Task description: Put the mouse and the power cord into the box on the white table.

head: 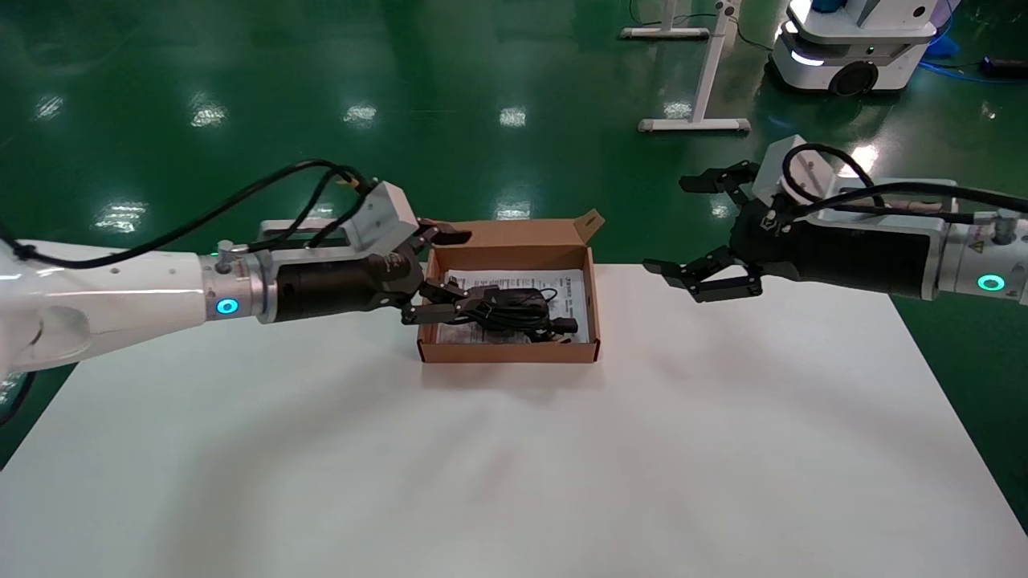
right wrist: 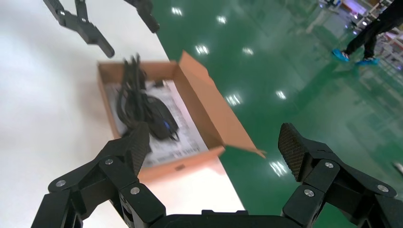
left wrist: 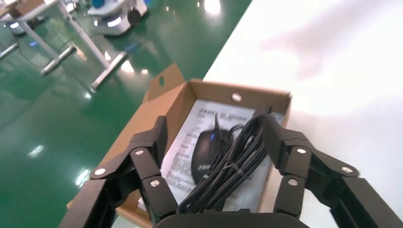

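Note:
The box [head: 506, 352] stands open on the white table [head: 514, 466] near its far edge, flap upright at the back. Inside, on the white printed sheet, the mouse [left wrist: 203, 153] lies beside the bundled power cord [left wrist: 237, 161], which partly overlaps it. My left gripper [head: 448, 273] hovers open over the box's left end, its fingers straddling the cord bundle without closing on it. My right gripper [head: 697, 231] hangs open and empty, well right of the box, above the table's far edge. The right wrist view shows the box [right wrist: 209, 111], the cord [right wrist: 129, 92] and the mouse [right wrist: 160, 118].
Green floor lies just beyond the table's far edge. A white stand's foot [head: 695, 124] and another robot's base [head: 851, 48] are at the back right. A person's legs [right wrist: 366, 38] show far off in the right wrist view.

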